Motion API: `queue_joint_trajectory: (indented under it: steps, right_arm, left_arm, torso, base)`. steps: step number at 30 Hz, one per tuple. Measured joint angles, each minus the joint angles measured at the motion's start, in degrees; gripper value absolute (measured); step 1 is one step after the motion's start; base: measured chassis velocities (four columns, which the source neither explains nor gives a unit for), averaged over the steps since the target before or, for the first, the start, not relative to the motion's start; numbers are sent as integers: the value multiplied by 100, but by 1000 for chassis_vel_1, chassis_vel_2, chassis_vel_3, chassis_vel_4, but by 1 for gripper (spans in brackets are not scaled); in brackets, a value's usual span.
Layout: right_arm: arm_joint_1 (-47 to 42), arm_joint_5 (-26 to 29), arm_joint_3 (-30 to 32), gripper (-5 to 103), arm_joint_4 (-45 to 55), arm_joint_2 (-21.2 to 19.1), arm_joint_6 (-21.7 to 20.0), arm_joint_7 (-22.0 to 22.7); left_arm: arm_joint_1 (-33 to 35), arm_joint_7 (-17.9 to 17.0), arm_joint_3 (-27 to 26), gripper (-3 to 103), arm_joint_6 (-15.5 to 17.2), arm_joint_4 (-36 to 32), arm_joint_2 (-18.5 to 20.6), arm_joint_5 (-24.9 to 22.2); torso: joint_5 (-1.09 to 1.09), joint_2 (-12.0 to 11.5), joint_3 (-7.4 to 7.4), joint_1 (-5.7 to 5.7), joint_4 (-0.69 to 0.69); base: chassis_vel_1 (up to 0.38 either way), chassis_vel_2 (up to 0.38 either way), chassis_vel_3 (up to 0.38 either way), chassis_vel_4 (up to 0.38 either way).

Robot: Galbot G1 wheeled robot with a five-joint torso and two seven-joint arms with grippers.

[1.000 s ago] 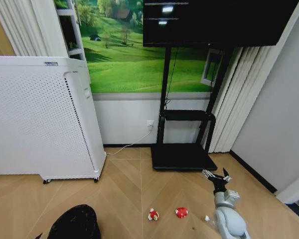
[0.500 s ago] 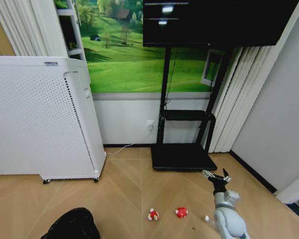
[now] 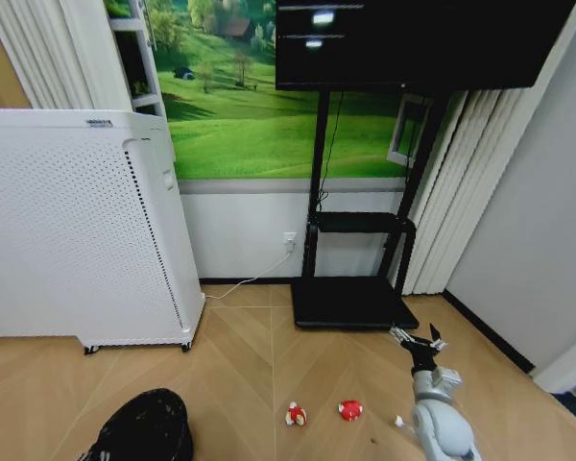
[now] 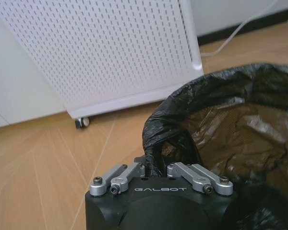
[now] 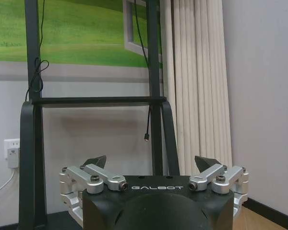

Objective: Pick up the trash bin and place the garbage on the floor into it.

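The trash bin, small and black with a black bag lining, is at the bottom left of the head view. In the left wrist view my left gripper is shut on the bagged rim of the bin. Two red-and-white lumps of garbage lie on the wood floor right of the bin. A small white scrap peeks out beside my right arm. My right gripper is held above the floor to the right of the lumps, open and holding nothing.
A large white perforated appliance on castors stands at the left, close behind the bin. A black TV stand with a flat base is against the back wall, and a white cable runs along the floor there. Curtains hang at the right.
The bin dipped a little lower in the head view half a second ago and has now come back up and slightly right. The right arm and the garbage have not moved.
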Motion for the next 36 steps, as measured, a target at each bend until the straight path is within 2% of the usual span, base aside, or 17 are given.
queue_joint_trajectory:
  steps: [2, 3, 6, 13, 20, 28, 36]
  right_arm:
    - [-12, -10, -9, 100, -7, 2, 4, -3]
    - [-15, -21, -20, 100, -21, 6, 5, -4]
    - [-14, -52, -43, 100, -27, 16, 6, -5]
    - [-71, -117, -60, 100, -48, 49, 28, -4]
    - [-166, -107, -126, 100, -34, 46, -3, -5]
    - [-386, -82, -347, 100, -9, 107, -113, 43]
    - [-479, -439, -544, 100, -13, 162, -57, -17]
  left_arm:
    - [-35, 3, -37, 14, 4, -150, -6, -45]
    - [-87, 10, -94, 7, 27, -355, 15, -79]
    - [-188, -9, -222, 6, 93, -724, 149, -174]
    - [-340, 19, -420, 6, 170, -1269, 428, -320]
    - [-320, 166, -537, 6, 185, -1562, 692, -398]
    - [-513, 333, -515, 6, 181, -1419, 888, -379]
    - [-904, 415, -461, 6, 119, -1157, 972, -389]
  torso:
    - [4, 0, 0, 0, -1]
    - [4, 0, 0, 0, 0]
    - [10, 0, 0, 0, 2]
    - [9, 0, 0, 0, 0]
    - [7, 0, 0, 0, 1]
    - [8, 0, 0, 0, 1]
    - [8, 0, 0, 0, 0]
  base:
    - [0, 0, 0, 0]
    - [0, 0, 0, 0]
    - [0, 0, 0, 0]
    - [0, 0, 0, 0]
    - [0, 0, 0, 0]
    - [0, 0, 0, 0]
    - [0, 0, 0, 0]
